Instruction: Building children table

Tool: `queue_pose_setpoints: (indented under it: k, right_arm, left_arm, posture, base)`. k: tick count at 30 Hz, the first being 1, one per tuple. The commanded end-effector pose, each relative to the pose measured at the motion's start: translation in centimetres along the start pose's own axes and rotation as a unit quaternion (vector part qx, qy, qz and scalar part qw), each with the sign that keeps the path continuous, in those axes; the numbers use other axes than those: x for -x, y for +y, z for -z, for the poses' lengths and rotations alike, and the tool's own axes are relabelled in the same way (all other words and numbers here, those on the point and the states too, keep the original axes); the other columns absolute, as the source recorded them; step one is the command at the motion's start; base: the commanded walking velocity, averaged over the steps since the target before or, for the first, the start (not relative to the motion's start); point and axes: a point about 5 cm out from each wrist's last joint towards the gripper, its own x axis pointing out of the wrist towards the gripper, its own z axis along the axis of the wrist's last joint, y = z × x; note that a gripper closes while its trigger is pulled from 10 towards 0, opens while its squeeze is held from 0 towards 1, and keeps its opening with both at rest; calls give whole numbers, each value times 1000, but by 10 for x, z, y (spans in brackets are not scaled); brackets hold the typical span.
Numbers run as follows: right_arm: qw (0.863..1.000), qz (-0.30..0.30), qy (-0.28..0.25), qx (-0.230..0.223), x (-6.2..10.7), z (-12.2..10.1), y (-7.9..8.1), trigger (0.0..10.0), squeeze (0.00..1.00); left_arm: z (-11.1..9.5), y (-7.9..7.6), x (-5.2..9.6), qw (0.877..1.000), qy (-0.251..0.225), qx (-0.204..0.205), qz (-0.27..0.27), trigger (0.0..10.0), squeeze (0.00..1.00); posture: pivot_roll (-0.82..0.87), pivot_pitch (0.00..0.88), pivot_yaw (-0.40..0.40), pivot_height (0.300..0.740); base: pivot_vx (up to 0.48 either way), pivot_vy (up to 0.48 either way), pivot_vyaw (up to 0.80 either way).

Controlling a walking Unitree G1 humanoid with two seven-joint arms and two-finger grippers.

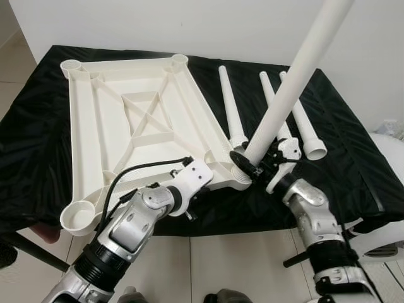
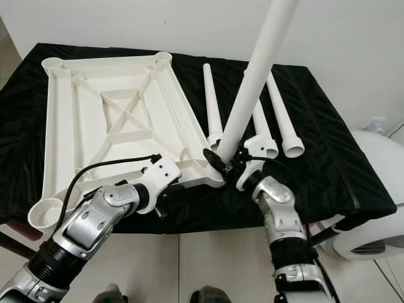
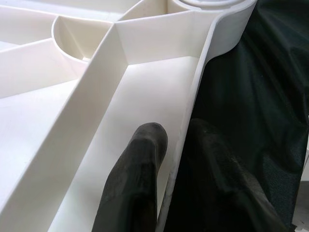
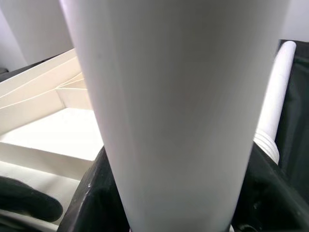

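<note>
- Left eye view: the tabletop (image 1: 136, 120) lies upside down on a black cloth (image 1: 353, 151), ribbed underside up, its long axis running from the near edge of the cloth toward the wall.
- Round sockets sit at the tabletop's corners; the near left socket (image 1: 79, 218) overhangs the cloth's front edge.
- The right gripper (image 1: 255, 165) is closed around a leg (image 1: 293, 79), which stands nearly upright at the tabletop's near right corner, tilting up and to the right, its top out of frame.
- That leg's lower end is at the near right socket; whether it is seated I cannot tell.
- Three spare legs lie flat on the cloth right of the tabletop, roughly parallel to its long side, wide ends toward the robot: one (image 1: 230, 107) just beside the tabletop, a second (image 1: 270, 95) partly behind the held leg, a third (image 1: 303, 123) farthest right.
- Bare cloth lies right of the spare legs, up to the cloth's right edge.
- The left gripper (image 3: 174, 169) pinches the tabletop's near rim, one finger (image 3: 137, 159) inside the rib channel, the other outside against the cloth.
- The left arm reaches up from below the tabletop's near edge, forearm angled right; the right forearm rises steeply to the held leg.
</note>
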Motion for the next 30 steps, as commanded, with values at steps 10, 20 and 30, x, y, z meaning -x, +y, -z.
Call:
queue_pose_setpoints:
  k: [10,20,30]
  right_arm:
    - [994,107,-9,-24,-13,-1,14,10000,0]
    - [979,202,-10,-22,-23,-6,27,10000,0]
    - [960,279,-7,-31,-28,-10,32,10000,0]
  left_arm:
    - [4,-15,-4,999,8,9,50,10000,0]
    - [4,-15,-3,999,8,12,49,10000,0]
    - [3,-15,-3,999,7,13,48,10000,0]
  posture:
    - [13,17,-66,740]
    - [15,29,-67,740]
    - [17,28,-70,740]
  base:
    - [0,0,0]
    - [0,0,0]
    - [0,0,0]
